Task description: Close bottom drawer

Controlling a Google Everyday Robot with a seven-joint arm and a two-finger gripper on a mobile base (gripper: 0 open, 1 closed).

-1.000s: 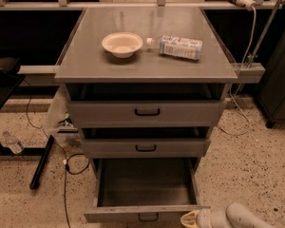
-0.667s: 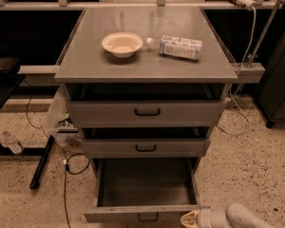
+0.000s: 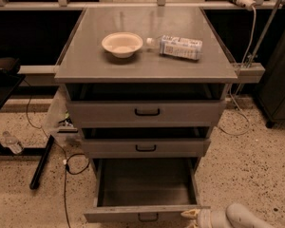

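Three grey drawers in the cabinet. The bottom drawer stands pulled far out, low by the floor. Judgement: press the front panel squarely, nearer centre than corner, so it runs in straight. The tray is deep and grey, with a small black handle. The gripper is at the panel's right corner, open.

A single camera looks steeply down at the cabinet from in front, fairly near; the hand sits at the frame's bottom right, by the bottom drawer.
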